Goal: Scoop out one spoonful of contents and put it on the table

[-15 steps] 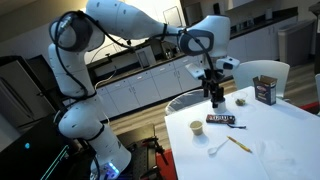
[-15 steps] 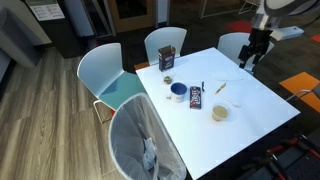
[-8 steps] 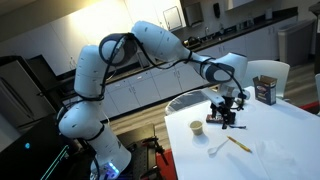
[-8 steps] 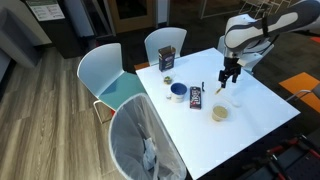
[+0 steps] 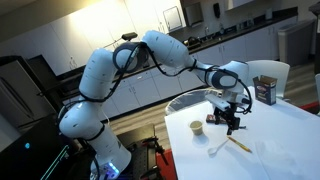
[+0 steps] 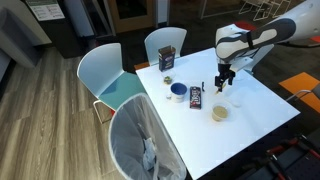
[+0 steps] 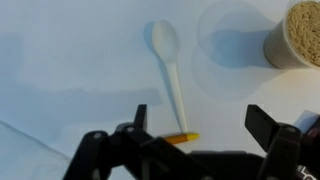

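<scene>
A white plastic spoon [image 7: 170, 68] lies flat on the white table [image 7: 60, 70], bowl end away from me. A paper cup [image 7: 297, 30] filled with tan grainy contents stands to its right. My gripper [image 7: 201, 116] is open and empty, low over the table, its jaws standing either side of the spoon's handle end and an orange stick [image 7: 184, 137]. In both exterior views the gripper [image 5: 232, 121] [image 6: 222, 86] hangs just above the table, with the cup [image 5: 197, 127] [image 6: 219, 112] close by. The spoon [image 5: 219, 148] also shows in an exterior view.
A dark candy bar [image 6: 195, 97], a white mug with a blue inside [image 6: 177, 91], a small dish [image 6: 168, 80] and a dark box [image 6: 167, 59] sit on the table. White chairs [image 6: 105, 75] stand around it. A bin with a liner [image 6: 145, 145] stands at the near corner.
The arm has come almost straight down low over the spoon and orange stick. The jaws stay open and empty.
</scene>
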### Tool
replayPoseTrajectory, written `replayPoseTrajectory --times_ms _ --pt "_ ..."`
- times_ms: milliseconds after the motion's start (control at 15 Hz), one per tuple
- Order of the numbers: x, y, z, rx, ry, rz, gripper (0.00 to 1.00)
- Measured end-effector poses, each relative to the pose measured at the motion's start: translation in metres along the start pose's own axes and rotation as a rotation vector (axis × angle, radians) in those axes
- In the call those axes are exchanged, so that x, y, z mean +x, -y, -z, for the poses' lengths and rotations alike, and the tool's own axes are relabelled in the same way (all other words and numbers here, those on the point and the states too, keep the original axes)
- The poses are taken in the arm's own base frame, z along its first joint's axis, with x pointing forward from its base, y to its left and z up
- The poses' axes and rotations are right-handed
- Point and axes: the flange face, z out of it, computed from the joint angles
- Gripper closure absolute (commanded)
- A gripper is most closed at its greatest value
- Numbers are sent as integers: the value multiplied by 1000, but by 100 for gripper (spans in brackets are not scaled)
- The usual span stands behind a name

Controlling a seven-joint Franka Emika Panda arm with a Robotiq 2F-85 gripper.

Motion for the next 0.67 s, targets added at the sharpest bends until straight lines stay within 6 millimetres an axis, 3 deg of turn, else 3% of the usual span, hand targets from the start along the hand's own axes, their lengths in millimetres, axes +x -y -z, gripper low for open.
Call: replayPoseTrajectory --times_ms 267,667 --pt "3 1 -17 -1 14 8 0" --pt "11 4 -72 -35 5 61 0"
